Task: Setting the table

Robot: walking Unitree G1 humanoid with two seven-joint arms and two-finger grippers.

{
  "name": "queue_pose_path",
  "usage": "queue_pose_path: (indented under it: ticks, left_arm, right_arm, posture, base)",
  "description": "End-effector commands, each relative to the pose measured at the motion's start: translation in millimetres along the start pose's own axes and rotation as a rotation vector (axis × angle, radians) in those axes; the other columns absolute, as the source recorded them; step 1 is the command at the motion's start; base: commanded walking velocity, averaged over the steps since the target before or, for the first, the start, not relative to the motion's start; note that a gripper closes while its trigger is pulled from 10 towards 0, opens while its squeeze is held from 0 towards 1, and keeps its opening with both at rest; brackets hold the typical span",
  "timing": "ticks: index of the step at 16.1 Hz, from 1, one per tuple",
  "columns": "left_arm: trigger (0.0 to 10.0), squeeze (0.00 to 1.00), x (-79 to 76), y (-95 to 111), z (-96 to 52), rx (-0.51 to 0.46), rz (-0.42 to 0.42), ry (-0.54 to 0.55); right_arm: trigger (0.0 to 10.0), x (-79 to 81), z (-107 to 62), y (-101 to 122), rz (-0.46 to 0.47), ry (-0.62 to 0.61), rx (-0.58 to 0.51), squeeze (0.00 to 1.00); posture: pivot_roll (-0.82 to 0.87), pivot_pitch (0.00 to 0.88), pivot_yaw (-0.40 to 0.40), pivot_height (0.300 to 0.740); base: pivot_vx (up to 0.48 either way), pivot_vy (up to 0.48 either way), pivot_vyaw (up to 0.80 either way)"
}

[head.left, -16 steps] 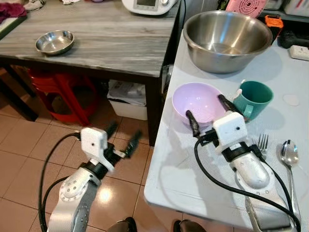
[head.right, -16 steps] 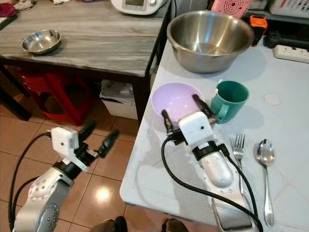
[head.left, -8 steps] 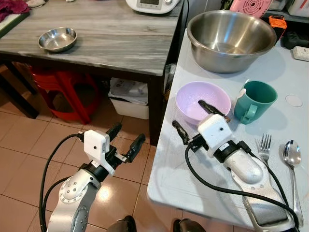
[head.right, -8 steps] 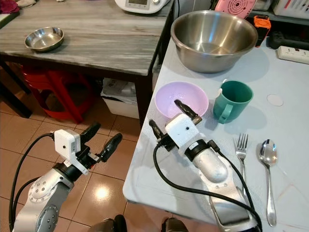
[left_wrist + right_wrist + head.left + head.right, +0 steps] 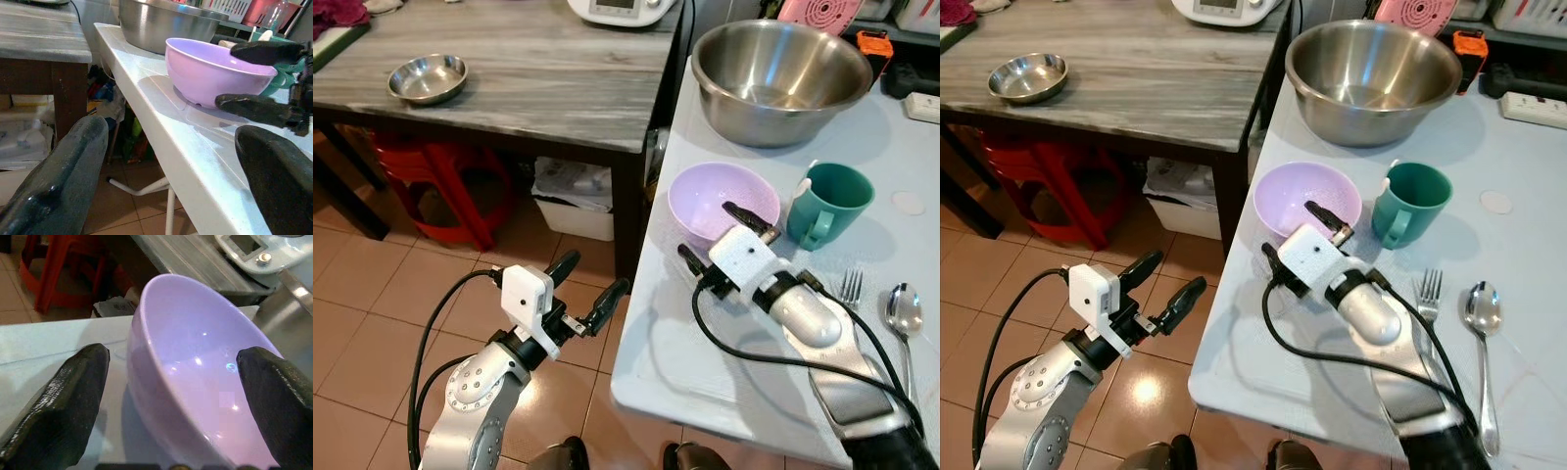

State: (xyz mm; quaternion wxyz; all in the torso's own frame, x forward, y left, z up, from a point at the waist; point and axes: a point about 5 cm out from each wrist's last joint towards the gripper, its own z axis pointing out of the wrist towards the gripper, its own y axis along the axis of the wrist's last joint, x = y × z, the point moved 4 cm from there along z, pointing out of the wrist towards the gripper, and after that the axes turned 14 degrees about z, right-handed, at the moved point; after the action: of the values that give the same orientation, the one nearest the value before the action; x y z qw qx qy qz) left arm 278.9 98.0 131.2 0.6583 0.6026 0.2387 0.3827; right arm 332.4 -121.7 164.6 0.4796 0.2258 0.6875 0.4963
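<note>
Bowl (image 5: 722, 207), lilac, near the white table's (image 5: 705, 362) left edge beside the cup (image 5: 826, 200): we judge the grasp step in hand, our right gripper (image 5: 728, 237) wide open astride its near rim, holding nothing, closing due next; left gripper (image 5: 589, 294) open, empty, off-table.

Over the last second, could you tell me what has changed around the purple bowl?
The right gripper has turned and closed in on the purple bowl: one finger now reaches over the rim, the other sits outside the near wall, open, not yet clamped. The left gripper has drifted toward the white table edge. The bowl, green mug, fork and spoon have stayed put.
</note>
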Motion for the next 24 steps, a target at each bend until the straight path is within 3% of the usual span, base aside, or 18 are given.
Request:
queue_pose_path:
  ticks: [1,2,3,10,24]
  left_arm:
    - [10.0,0.00,-3.7,-4.3,-2.6,0.017,-0.009,-0.022]
    - [10.0,0.00,-4.9,-3.7,-2.9,0.013,-0.009,-0.028]
    - [10.0,0.00,-5.7,-3.6,-2.9,0.011,-0.009,-0.036]
    - [10.0,0.00,-9.3,-6.2,-4.6,0.017,0.010,-0.084]
    - [10.0,0.00,-5.3,-9.7,-3.8,0.025,0.021,-0.073]
  right_arm:
    - [10.0,0.4,2.5,-6.2,-0.035,0.035,0.025,0.00]
    - [2.9,0.6,4.3,-8.0,-0.054,0.054,0.035,0.00]
    - [0.0,0.5,6.4,-10.5,-0.075,0.072,0.046,0.00]
    - [0.0,-0.5,7.9,-18.4,-0.105,0.089,0.072,0.00]
    - [0.0,-3.9,8.2,-22.1,-0.143,0.057,0.064,0.00]
  posture:
    - [-0.17,0.214,0.011,0.740]
    - [-0.17,0.219,0.009,0.740]
    - [-0.17,0.219,0.009,0.740]
    - [-0.17,0.229,0.010,0.740]
    - [-0.15,0.208,0.020,0.740]
  base:
    - [0.000,0.000,0.00]
    - [0.000,0.000,0.00]
    - [0.000,0.000,0.00]
    - [0.000,0.000,0.00]
    - [0.000,0.000,0.00]
